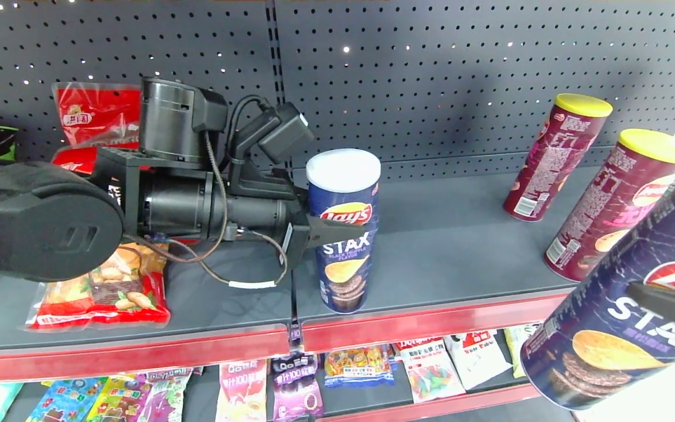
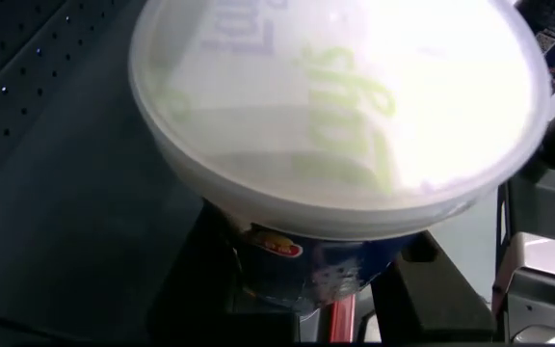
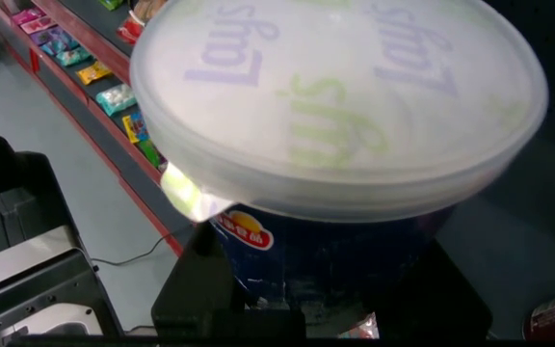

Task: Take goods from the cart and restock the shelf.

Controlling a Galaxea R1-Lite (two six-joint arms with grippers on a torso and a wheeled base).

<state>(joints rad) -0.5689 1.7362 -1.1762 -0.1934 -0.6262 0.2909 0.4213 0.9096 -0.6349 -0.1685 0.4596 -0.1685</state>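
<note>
A blue can (image 1: 344, 275) of chips with a white lid is seen standing on the grey shelf (image 1: 449, 246), near the shelf's red front edge and about at its middle. It is held by the left gripper (image 1: 343, 228), which is stretched out level over the shelf from its left end. The fingers are closed on the can's middle, one in front and one behind. In the left wrist view the white lid (image 2: 335, 106) is seen from above, and dark fingers (image 2: 196, 289) are pressed to the can's sides below it.

The other blue can (image 1: 607, 328) is held tilted out in front of the shelf's right end, not resting on the shelf. It is gripped by the right gripper (image 1: 654, 299), with one dark finger laid across its side. In the right wrist view its lid (image 3: 340, 106) is seen from above, with fingers (image 3: 200, 289) clamped on both sides under it.

A dark red can (image 1: 557, 158) with a yellow lid is stood toward the shelf's right end, near the back. A second dark red can (image 1: 613, 205) is stood nearer the front edge. A bag of nuts (image 1: 103, 293) is laid at the shelf's left end, and a red bag (image 1: 97, 114) is propped behind it. Under the shelf, bags of sweets (image 1: 296, 381) are lined up.
</note>
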